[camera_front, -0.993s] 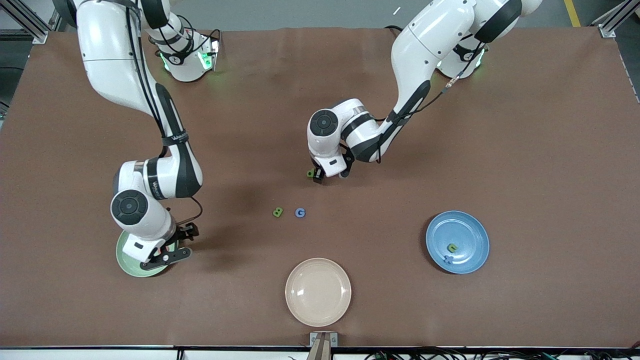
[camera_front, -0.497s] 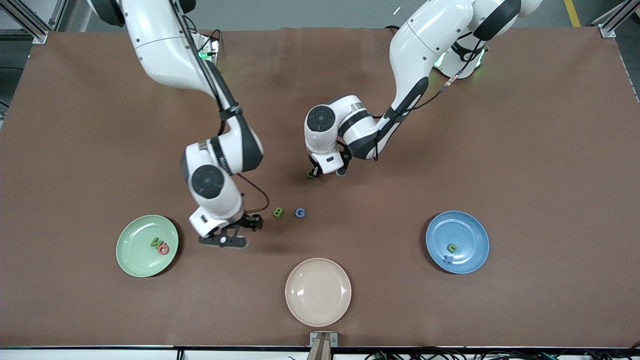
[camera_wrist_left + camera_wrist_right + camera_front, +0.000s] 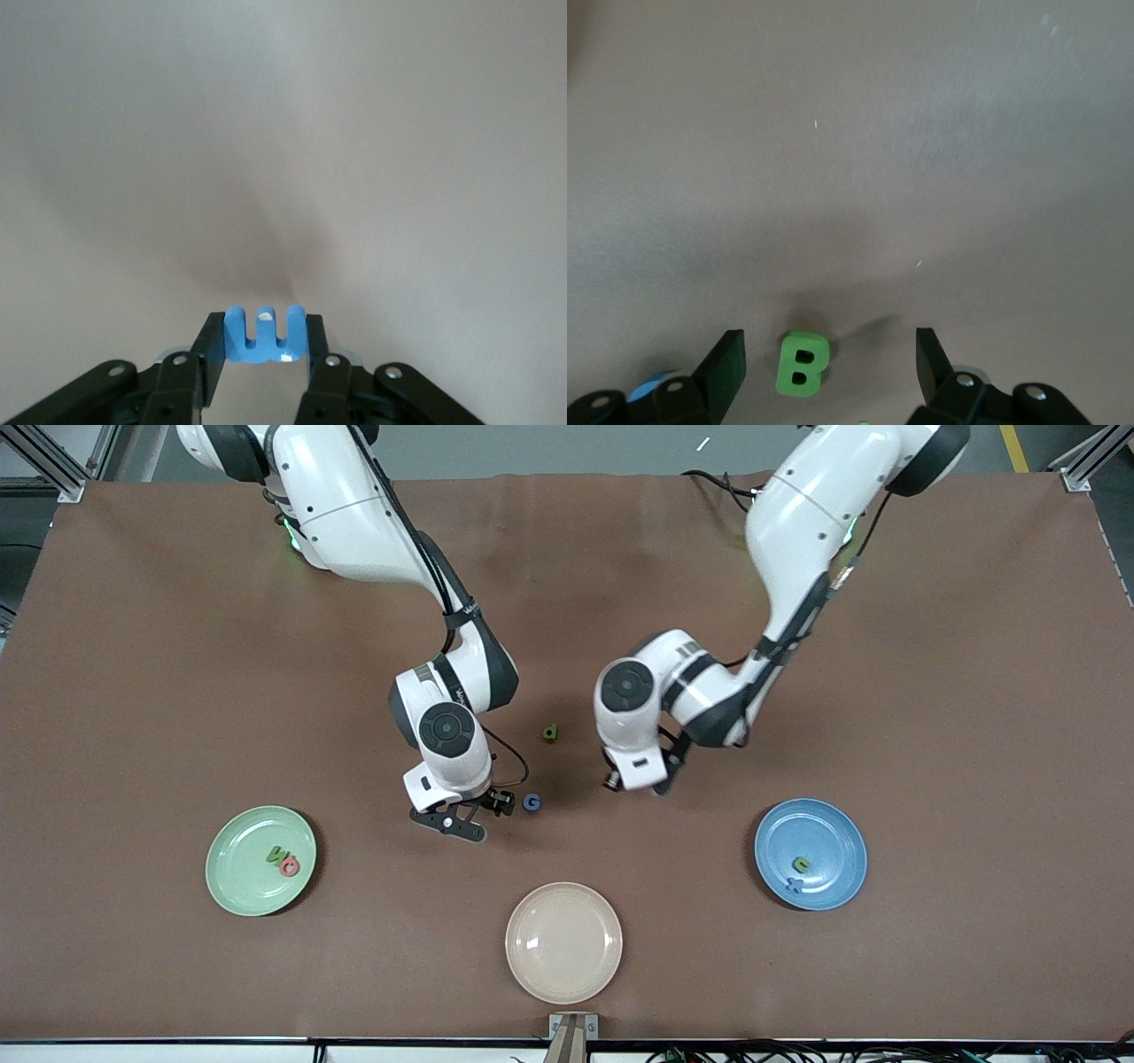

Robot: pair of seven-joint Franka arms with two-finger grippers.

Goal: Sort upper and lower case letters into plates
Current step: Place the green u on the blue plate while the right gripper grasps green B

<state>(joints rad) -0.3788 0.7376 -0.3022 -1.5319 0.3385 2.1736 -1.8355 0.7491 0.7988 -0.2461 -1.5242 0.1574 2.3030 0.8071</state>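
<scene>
Blue m (image 3: 264, 331), or what I took for an m from its three prongs, sat pinched in the partly open jaws of the left gripper (image 3: 634, 783), up over bare table (image 3: 930, 691) between the G (image 3: 532, 802) and the blue plate (image 3: 833, 824). The right gripper (image 3: 830, 351) hung low with jaws wide, straddling the green B (image 3: 802, 361) without touching it, just beside the G. To pick it well, I judged I should centre on the B, drop square and close gently so it would not skid. The B belonged on the green plate (image 3: 232, 886) with the N (image 3: 275, 855) and O (image 3: 290, 865); the blue plate held u (image 3: 802, 863) and x (image 3: 795, 884). A green d (image 3: 550, 732) lay loose, farther from the camera than the G.
</scene>
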